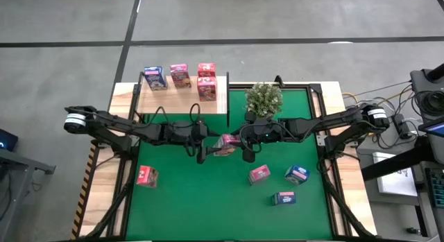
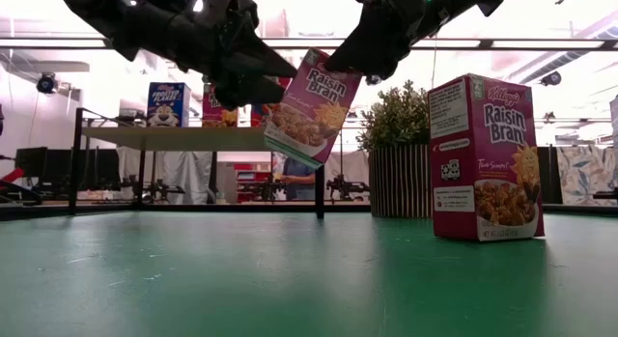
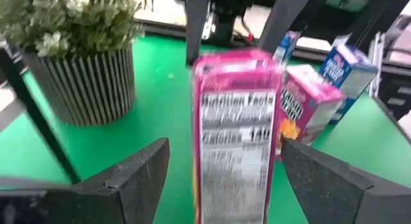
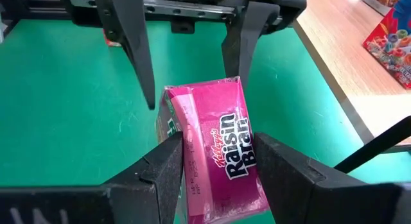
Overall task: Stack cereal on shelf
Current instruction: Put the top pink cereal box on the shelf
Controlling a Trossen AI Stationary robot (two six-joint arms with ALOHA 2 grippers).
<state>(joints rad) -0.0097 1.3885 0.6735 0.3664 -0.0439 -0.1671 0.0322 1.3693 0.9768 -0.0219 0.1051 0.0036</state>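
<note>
A pink Raisin Bran cereal box (image 1: 225, 143) hangs in the air over the green mat, between my two grippers. My right gripper (image 4: 215, 153) is shut on it. My left gripper (image 3: 225, 153) is open, with a finger on either side of the box's other end, and a gap shows on both sides. The pale wood shelf (image 1: 159, 102) stands at the far left and carries one blue and three pink boxes. Other boxes stand or lie on the mat: pink (image 1: 146, 175), pink (image 1: 259, 174), blue (image 1: 297, 174), blue (image 1: 283, 197). My right gripper pinches the pink box between its two fingers at the end nearest it (image 4: 221, 131), with a narrow printed end panel showing between the fingers. The fingers come from the table's right, slanting down. The box is lifted clear and tilted, its lower end (image 2: 290, 144) toward the left gripper.
A small potted plant (image 1: 263, 98) stands just beyond the grippers, right of the shelf. A black upright (image 1: 227, 96) marks the shelf's right end. In the low view a pink box (image 2: 486, 158) stands upright on the mat. Open green mat (image 1: 208, 200) lies on the near side.
</note>
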